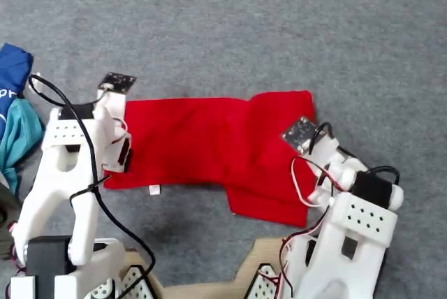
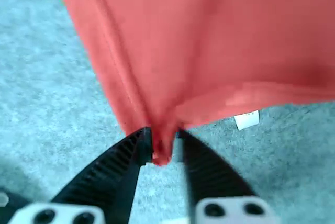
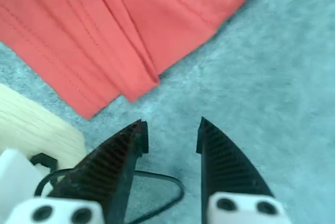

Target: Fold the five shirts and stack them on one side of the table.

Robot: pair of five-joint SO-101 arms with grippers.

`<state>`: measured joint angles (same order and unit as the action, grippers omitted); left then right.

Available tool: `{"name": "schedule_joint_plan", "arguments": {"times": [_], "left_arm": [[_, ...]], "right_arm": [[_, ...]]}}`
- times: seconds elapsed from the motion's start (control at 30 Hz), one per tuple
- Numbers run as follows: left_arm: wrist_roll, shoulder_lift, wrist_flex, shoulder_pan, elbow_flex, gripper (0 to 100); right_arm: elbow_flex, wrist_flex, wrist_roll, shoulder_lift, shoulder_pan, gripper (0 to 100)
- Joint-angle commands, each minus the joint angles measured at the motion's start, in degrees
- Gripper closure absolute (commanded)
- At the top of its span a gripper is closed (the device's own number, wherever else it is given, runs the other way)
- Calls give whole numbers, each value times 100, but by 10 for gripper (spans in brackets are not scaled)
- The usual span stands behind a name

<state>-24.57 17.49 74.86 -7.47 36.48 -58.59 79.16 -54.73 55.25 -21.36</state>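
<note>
left gripper (image 2: 163, 141) slightly open around corner of half-folded red fabric shirt (image 1: 202, 142), mid grey felt table (image 1: 363, 40) | right gripper (image 3: 171, 125) gaping, empty, beside hem | risk: thin one-sided pinch slips, fold skews

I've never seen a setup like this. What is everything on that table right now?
red shirt: one, red, partly folded, mid-table
label: one, white, at the shirt's near edge
bunched clothes: one heap, blue and teal, at the table's left edge
wooden board: one, pale, near edge, between the arm bases
table: one, grey covering
left gripper: one, black, slightly open around a corner of the red shirt
right gripper: one, black, open, over the grey covering beside the shirt
</note>
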Motion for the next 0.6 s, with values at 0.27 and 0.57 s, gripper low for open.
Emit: {"name": "schedule_joint_plan", "arguments": {"times": [0.27,0.57], "left_arm": [[1503,84,510,-264,-2330,625],[2637,-1552,-1477,738,-2198,986]], "right_arm": [[1429,-774,651,-48,848,825],[2536,-2602,2154,-2932,1938,982]]}}
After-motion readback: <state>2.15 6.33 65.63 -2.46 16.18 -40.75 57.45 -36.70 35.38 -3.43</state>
